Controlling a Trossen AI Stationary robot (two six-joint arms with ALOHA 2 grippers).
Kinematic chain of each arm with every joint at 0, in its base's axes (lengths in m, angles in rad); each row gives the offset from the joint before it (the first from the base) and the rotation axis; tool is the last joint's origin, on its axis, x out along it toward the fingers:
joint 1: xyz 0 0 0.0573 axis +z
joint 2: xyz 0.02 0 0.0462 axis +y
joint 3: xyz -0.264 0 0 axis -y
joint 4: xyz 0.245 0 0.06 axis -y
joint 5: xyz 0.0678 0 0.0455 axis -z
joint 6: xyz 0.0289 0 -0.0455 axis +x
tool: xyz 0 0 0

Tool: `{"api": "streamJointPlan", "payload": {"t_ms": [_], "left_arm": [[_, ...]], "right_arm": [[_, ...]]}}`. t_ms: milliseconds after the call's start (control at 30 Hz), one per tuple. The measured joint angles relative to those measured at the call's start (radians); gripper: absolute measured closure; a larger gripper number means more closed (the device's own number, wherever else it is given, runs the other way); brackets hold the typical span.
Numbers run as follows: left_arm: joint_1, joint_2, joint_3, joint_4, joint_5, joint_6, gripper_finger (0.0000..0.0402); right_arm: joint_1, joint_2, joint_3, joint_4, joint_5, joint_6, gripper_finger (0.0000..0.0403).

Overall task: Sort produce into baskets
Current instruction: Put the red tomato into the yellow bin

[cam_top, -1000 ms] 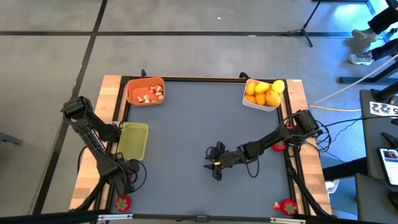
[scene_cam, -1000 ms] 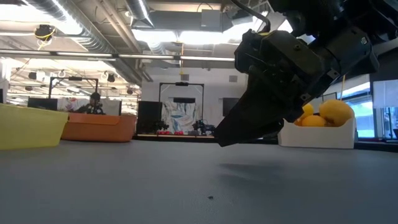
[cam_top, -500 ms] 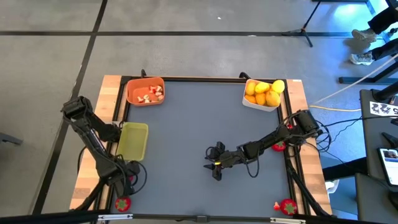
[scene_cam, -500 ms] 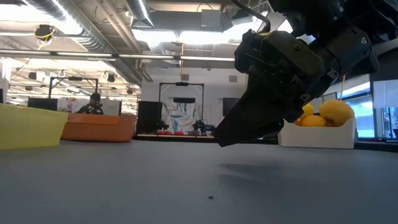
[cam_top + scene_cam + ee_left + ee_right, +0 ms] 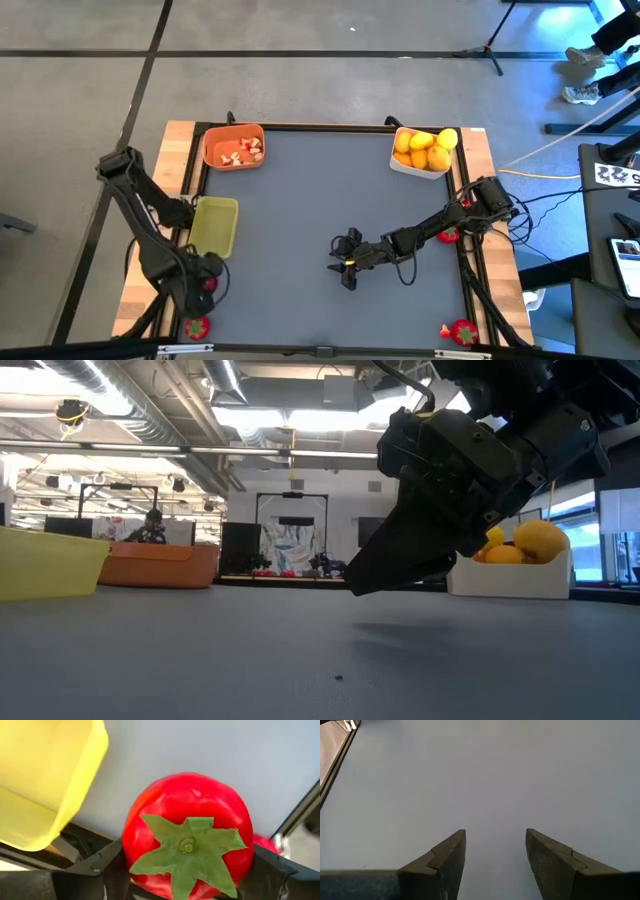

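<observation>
My left gripper [image 5: 203,282] is at the table's near left, just nearside of the translucent yellow-green bin [image 5: 214,224], shut on a red fruit with a green top [image 5: 187,832]. My right gripper [image 5: 345,268] hangs open and empty a little above the middle of the grey table; the right wrist view [image 5: 495,845] shows only bare table between its fingers. The orange bin [image 5: 234,146] at the far left holds pale-and-red bits. The white bin [image 5: 422,150] at the far right holds yellow and orange citrus. My left gripper pinches the red fruit between its two fingers, one on each of its round sides [image 5: 131,855]. The fingers come from above, pointing down. The fruit's green top [image 5: 187,845] faces up toward the wrist camera. The fruit is off the table.
One red fruit [image 5: 197,326] lies on the grey table at the near left corner, one [image 5: 462,332] at the near right, and one [image 5: 448,236] at the right edge under my right arm. The grey table [image 5: 300,200] between the bins is bare.
My left arm has shifted a little, its elbow going toward the table's left edge, and the red fruit now shows in its gripper from above. My right arm has kept still.
</observation>
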Motion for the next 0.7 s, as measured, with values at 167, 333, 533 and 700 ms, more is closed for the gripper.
{"api": "streamJointPlan", "payload": {"t_ms": [167,333,533,700], "left_arm": [[0.009,-0.102,0.0,-0.01,-0.106,-0.092,0.0103],[0.043,-0.192,0.0,-0.015,-0.244,-0.112,0.0097],[0.115,-0.255,0.0,-0.118,-0.299,-0.108,0.0116],[0.192,-0.265,0.0,-0.284,-0.329,-0.141,0.0117]], "right_arm": [[0.0,0.0,0.0,0.0,0.0,0.0,0.0196],[0.0,0.0,0.0,0.0,0.0,-0.003,0.0196],[0.0,0.0,0.0,-0.001,0.0,-0.007,0.0196],[0.0,0.0,0.0,-0.002,0.0,-0.007,0.0196]]}}
